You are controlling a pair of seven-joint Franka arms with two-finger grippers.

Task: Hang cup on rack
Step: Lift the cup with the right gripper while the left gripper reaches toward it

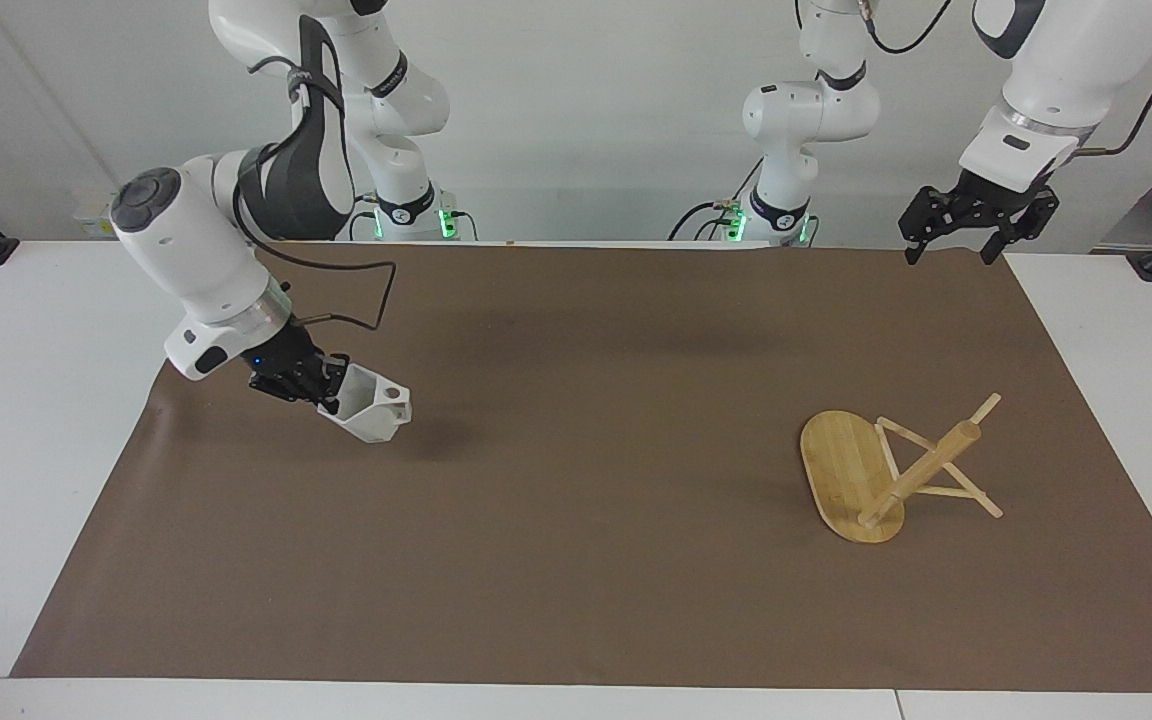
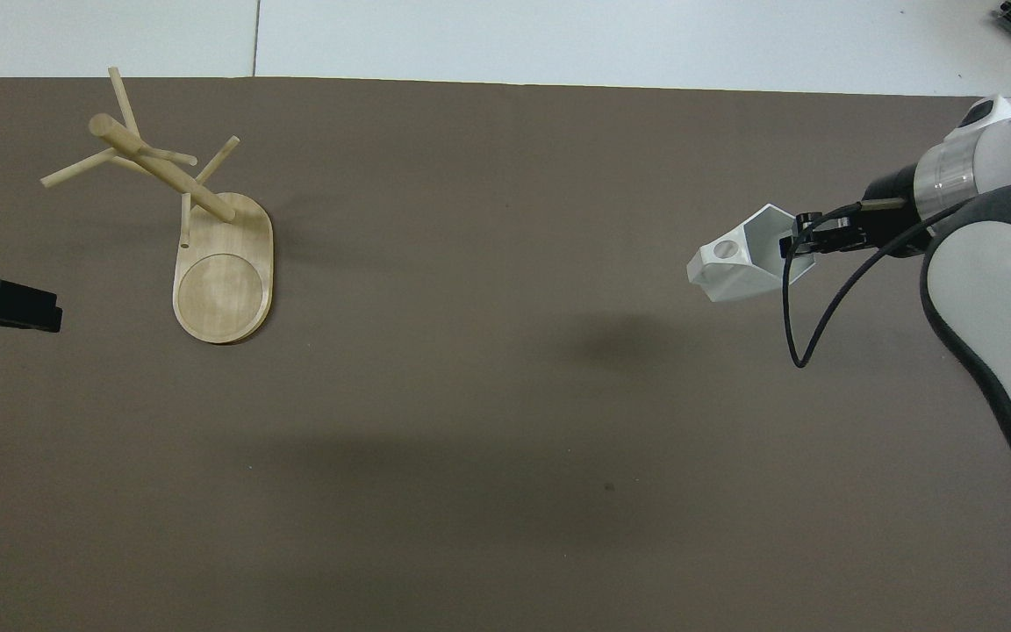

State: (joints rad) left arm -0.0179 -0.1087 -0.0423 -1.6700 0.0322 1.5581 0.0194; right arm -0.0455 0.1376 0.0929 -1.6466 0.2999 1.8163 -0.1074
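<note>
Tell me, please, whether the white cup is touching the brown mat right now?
Apart. In the facing view the cup, gripped at its rim by the right claw, hangs above the brown mat, with its shadow lying detached on the mat beside it.

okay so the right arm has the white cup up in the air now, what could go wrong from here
1. The right gripper pinches only the rim wall of the cup, which hangs tilted over the brown mat; it might slip or swivel.
2. The rack stands at the left arm's end, so a long carry.
3. Its pegs are thin and the handle hole is small; a miss could topple it.
</note>
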